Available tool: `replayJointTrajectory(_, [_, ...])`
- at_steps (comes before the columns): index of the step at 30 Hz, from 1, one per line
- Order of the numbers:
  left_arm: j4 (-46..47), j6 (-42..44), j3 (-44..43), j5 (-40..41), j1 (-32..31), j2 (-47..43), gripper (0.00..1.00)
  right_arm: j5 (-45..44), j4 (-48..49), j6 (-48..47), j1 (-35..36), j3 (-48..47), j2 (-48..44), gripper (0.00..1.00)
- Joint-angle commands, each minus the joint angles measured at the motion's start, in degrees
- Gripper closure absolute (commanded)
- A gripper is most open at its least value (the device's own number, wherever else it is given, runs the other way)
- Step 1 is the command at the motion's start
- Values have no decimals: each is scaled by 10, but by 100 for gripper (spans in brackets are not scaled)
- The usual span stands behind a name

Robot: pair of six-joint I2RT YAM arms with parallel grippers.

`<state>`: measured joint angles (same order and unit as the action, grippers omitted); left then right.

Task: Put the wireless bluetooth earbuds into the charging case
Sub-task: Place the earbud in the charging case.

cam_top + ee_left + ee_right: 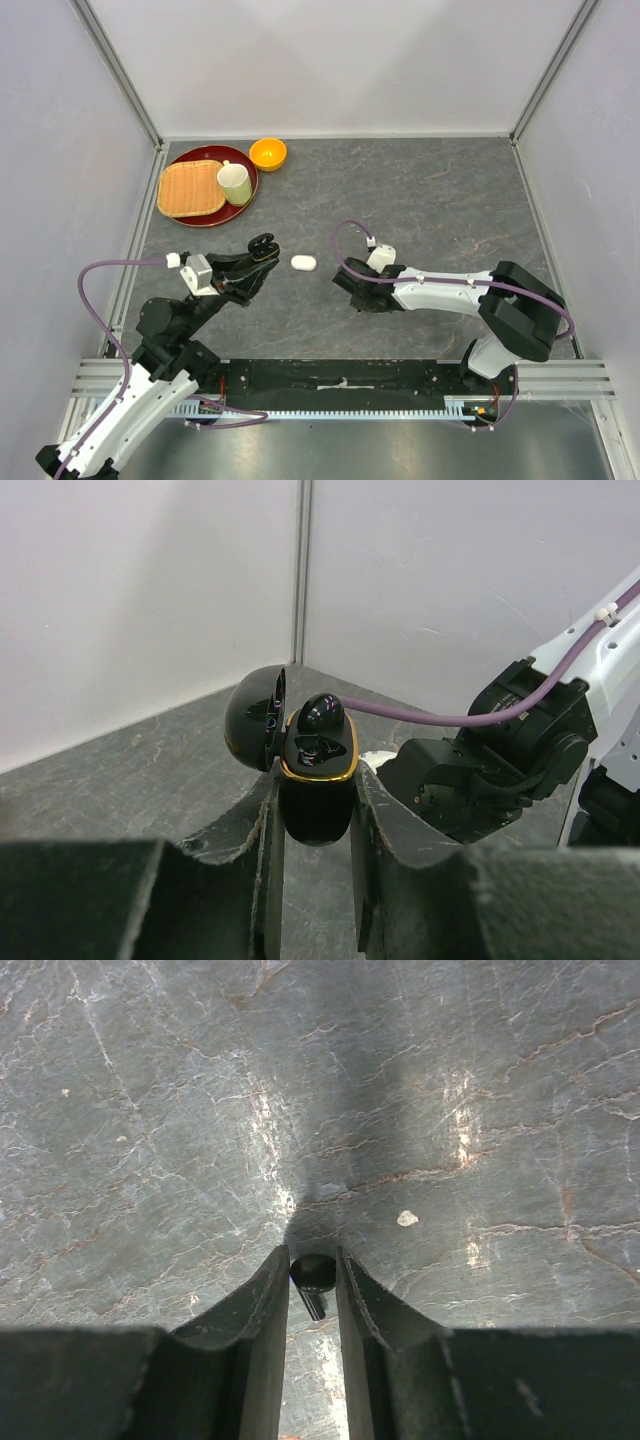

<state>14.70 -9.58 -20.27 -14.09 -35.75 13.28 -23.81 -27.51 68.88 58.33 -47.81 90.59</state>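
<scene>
The left jaws are clenched on the lower half of the black charging case (318, 815), one finger (262, 850) pressed on each side of it, holding it up off the table (440, 200). The case is open. Its lid (252, 718) swings out to the left on its hinge, and the gold-rimmed inner face (318, 774) tilts toward the wrist camera. A glossy black earbud (322, 714) sits at the far end of that face. The socket nearer the camera is dark, and I cannot tell what it holds.

The right jaws are closed, almost meeting, on a second black earbud (312, 1276). Its round head lies between the fingertips and its short stem slants back toward the camera. It is close over the table, in the jaws' own shadow, and whether it touches the surface cannot be made out.

From above, a white case (303, 262) lies closed on the table between the two sets of jaws, just beside the held black case and farther from the right arm (450, 292). The left arm (190, 300) reaches in from the near left corner.

At the far left, a red tray (205, 222) carries a woven mat (190, 188) and a pale cup (235, 183), with an orange bowl (267, 153) just beyond its rim.
</scene>
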Motion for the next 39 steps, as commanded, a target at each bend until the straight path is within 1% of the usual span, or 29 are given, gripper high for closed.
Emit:
replayJointTrajectory(1, [13,-16,-2,-2,0,6,98,54,-39,3,3,22,32,71])
replayJointTrajectory(8, [1,-17,-4,6,0,1,98,46,-40,0,4,22,18,78])
replayJointTrajectory(10, [-5,-17,-6,13,0,3,98,35,-39,4,3,22,0,80])
replayJointTrajectory(13, [-15,-15,-14,30,0,10,98,17,-28,10,4,28,-48,81])
replayJointTrajectory(18, [-31,-17,-34,27,0,19,98,-55,-27,14,4,35,-152,81])
replayJointTrajectory(23, [-23,-26,-28,33,0,22,98,-93,-41,11,4,23,-219,82])
replayJointTrajectory(27, [-31,-41,-40,16,0,37,98,-128,-55,20,4,13,-245,83])
replayJointTrajectory(31, [-35,-57,-35,5,0,39,98,-160,-67,-3,3,-27,-248,83])
replayJointTrajectory(34, [-19,-59,-22,12,0,43,98,-178,-82,-22,2,-50,-251,83])
replayJointTrajectory(39, [14,-66,-13,-1,0,64,98,-197,-86,-23,1,-49,-292,83])
